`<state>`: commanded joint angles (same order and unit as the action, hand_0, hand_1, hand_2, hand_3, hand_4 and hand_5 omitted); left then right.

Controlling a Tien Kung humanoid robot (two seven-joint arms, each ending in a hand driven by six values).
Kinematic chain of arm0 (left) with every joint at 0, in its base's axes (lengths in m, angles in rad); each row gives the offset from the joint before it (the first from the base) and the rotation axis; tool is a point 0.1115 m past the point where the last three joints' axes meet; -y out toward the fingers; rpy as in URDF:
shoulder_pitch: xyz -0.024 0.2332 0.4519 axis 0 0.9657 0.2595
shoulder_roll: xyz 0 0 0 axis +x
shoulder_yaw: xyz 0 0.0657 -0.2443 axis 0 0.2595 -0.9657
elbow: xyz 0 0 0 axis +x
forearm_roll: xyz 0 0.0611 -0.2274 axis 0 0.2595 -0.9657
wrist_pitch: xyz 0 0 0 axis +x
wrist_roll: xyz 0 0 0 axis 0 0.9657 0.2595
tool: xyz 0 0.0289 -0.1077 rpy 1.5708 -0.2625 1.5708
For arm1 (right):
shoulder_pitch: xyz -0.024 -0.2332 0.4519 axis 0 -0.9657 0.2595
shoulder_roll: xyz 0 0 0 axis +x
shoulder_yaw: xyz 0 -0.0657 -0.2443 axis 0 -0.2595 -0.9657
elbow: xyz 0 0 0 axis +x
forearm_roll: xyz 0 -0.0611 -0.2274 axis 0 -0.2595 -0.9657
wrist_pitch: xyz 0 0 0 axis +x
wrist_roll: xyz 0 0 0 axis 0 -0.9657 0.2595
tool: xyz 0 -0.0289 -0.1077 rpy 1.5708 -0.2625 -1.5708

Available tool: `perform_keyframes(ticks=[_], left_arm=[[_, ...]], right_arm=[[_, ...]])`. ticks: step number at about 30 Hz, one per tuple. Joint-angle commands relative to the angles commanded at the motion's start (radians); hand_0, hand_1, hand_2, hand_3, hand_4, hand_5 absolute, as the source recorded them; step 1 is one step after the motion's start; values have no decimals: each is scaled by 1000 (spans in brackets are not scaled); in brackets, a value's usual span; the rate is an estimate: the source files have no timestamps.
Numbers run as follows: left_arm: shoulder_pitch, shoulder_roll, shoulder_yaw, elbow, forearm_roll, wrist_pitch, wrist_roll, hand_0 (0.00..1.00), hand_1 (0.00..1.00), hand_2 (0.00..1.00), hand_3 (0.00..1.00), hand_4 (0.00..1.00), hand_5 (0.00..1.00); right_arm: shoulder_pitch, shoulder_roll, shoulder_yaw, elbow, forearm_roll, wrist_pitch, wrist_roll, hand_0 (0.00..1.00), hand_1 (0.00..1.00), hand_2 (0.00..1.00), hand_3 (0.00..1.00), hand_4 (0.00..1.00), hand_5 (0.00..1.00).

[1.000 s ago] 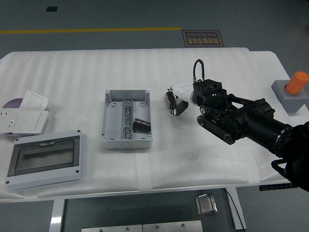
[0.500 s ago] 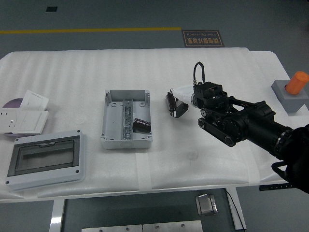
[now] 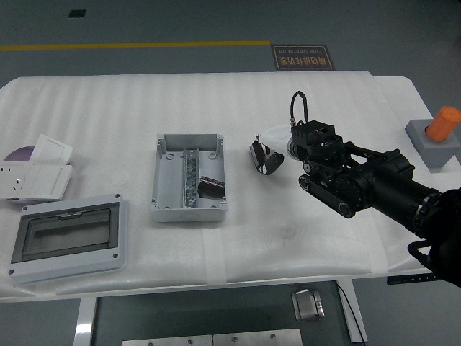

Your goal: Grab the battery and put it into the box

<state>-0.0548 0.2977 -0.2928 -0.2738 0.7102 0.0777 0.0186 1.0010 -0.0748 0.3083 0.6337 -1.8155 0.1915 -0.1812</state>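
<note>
On the left of the counter (image 3: 108, 115) we see the open box (image 3: 189, 176), with one dark cylinder (image 3: 211, 186) already inside. Right of it, our right hand (image 3: 268, 160) closes its fingers on the battery (image 3: 257, 156), just above the surface. We judge the grasp step; next comes lifting and carrying leftwards over the box.

One camera only: head view, mounted high on the robot's side, tilted forward and down. Near edge of the white table (image 3: 216, 285) runs along the bottom, grey floor (image 3: 180, 21) beyond the far edge at top. Mid-range, nearly the whole tabletop in frame. Right arm (image 3: 374, 184) enters from the right edge.
</note>
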Motion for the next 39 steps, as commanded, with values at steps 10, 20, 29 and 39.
perform_keyframes(ticks=[10, 20, 29, 39], left_arm=[[7, -7, -5, 4, -10, 1, 0, 623, 649, 400, 588, 495, 486], [25, -15, 8, 20, -47, 2, 1, 622, 649, 489, 591, 497, 491], [34, -16, 11, 24, -58, 0, 2, 622, 649, 491, 590, 497, 494], [44, -18, 14, 25, -64, -1, 7, 622, 649, 479, 591, 499, 496]], right_arm=[[16, -32, -114, 65, 125, -124, -17, 728, 687, 595, 581, 403, 178], [-9, -93, -134, 270, 188, -350, -75, 715, 682, 589, 575, 421, 202], [-96, -80, 88, 459, -3, -362, -141, 723, 682, 584, 579, 438, 214], [-161, -25, 84, 543, 33, -417, -110, 730, 682, 620, 638, 504, 277]])
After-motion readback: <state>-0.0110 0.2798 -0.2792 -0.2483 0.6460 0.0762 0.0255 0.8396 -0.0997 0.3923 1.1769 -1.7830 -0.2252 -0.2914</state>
